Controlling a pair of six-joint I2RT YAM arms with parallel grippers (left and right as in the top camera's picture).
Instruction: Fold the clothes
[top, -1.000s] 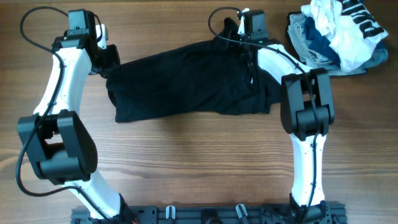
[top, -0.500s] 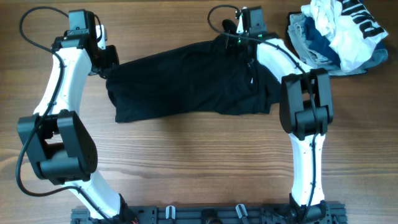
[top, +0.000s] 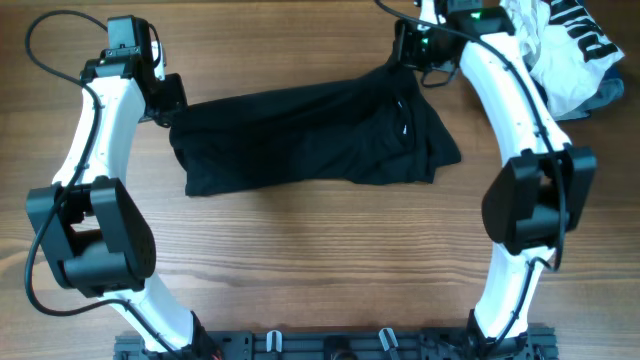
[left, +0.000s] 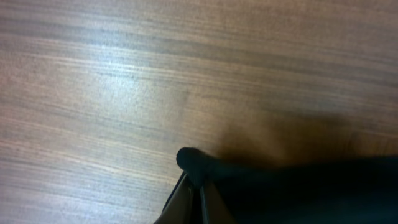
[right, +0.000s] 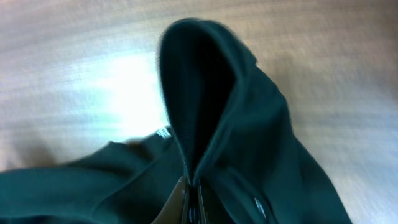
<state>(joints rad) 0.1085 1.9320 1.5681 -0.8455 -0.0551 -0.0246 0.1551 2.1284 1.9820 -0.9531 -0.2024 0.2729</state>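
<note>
The overhead view looks straight down on the wooden counter (top: 320, 250), far enough off to take in the whole black garment (top: 300, 140). The left wrist view sits low and close, facing past its fingers (left: 178, 204) at the garment's left corner. The right wrist view, equally close, faces the pinched right fold. Overhead shares both spots.
</note>
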